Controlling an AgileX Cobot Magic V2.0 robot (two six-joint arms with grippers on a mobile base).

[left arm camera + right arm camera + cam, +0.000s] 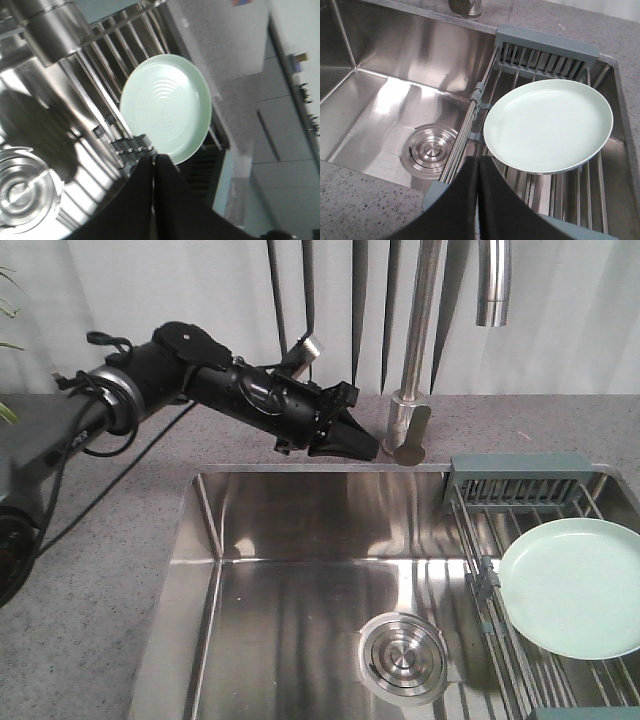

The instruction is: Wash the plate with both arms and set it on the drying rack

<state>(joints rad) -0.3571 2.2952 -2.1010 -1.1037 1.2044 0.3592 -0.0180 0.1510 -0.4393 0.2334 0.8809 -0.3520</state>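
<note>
The pale mint-green plate [580, 585] lies flat on the metal rods of the drying rack [478, 540], which spans the right end of the sink. My left gripper [362, 445] is shut and empty, hovering above the counter behind the sink next to the faucet base, well left of the plate. In the left wrist view its jaws [154, 156] meet just short of the plate [167, 112] and the rack [100, 95]. My right gripper [477, 161] is shut on nothing, above the near edge of the rack [545, 55], a little short of the plate [547, 125].
The steel sink basin [300, 570] has a round drain [403, 658] at its bottom. A tall faucet [420, 320] and its handle [412, 435] stand behind the sink. A slotted basket [515, 480] sits at the rack's far end. Grey speckled counter [100, 570] surrounds the sink.
</note>
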